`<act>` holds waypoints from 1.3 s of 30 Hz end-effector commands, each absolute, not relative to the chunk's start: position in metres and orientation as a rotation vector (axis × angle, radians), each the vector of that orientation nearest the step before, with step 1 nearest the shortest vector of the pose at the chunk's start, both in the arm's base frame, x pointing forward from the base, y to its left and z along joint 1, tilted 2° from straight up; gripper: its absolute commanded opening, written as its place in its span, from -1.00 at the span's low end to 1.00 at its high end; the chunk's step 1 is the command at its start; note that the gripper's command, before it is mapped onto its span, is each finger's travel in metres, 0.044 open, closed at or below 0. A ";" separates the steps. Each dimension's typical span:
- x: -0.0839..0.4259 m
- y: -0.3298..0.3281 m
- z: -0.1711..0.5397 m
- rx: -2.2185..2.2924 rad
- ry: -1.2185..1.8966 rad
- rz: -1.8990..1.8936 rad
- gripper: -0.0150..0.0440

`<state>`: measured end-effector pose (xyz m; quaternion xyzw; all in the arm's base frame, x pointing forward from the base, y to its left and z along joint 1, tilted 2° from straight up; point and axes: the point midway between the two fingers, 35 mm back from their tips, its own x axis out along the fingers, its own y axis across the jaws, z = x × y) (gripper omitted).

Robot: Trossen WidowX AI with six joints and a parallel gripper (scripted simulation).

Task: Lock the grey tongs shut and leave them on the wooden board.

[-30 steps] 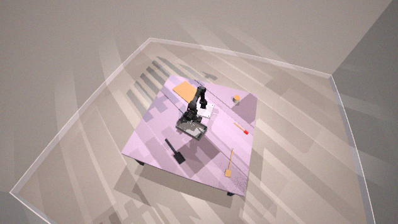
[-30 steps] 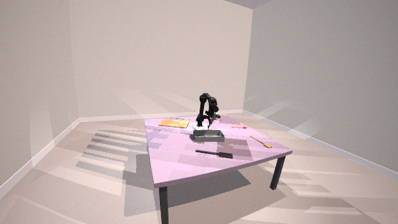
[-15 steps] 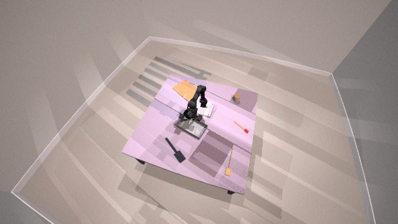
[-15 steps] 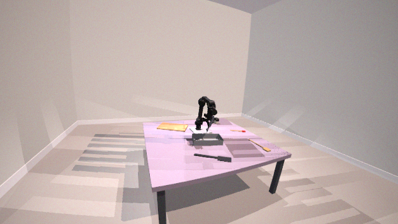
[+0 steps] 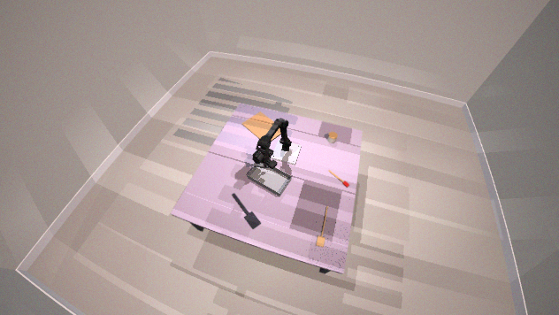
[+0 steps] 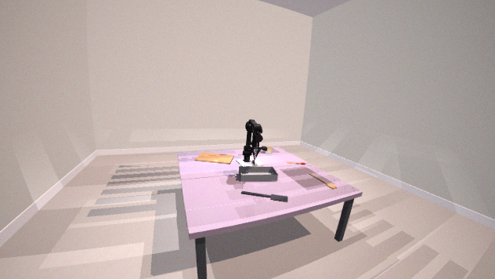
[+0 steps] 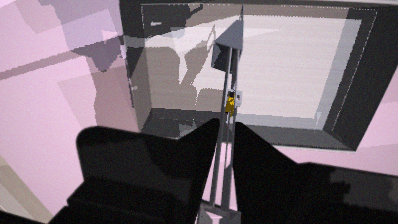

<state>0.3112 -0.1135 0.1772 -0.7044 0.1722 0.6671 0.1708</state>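
The grey tongs (image 7: pixel 226 160) run lengthwise through my gripper (image 7: pixel 225 126) in the wrist view. My gripper is shut on them, and their two arms lie close together, nearly parallel. A small yellow and black part (image 7: pixel 230 103) shows between the arms just beyond the fingertips. Whether the lock holds cannot be told. The roasting tin (image 5: pixel 283 188) (image 6: pixel 257 177) (image 7: pixel 357 85) lies beyond and below the tongs in the wrist view. The wooden board (image 5: pixel 255 124) (image 6: pixel 214 158) lies flat at the back left, apart from the tongs.
A dark spatula (image 5: pixel 252 219) (image 6: pixel 279 197) lies in front of the tin. A wooden spatula (image 5: pixel 320 241) (image 6: pixel 330 186) and a red-tipped brush (image 5: pixel 345 183) (image 6: pixel 302 163) lie to the right. A pot with an orange top (image 5: pixel 333 137) (image 6: pixel 269 150) stands at the back right.
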 end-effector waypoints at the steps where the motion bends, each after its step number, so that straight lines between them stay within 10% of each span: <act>1: 0.304 -0.137 0.183 -1.973 0.583 1.814 -1.00; 39: 0.176 -0.288 0.186 -1.555 1.070 1.426 -1.00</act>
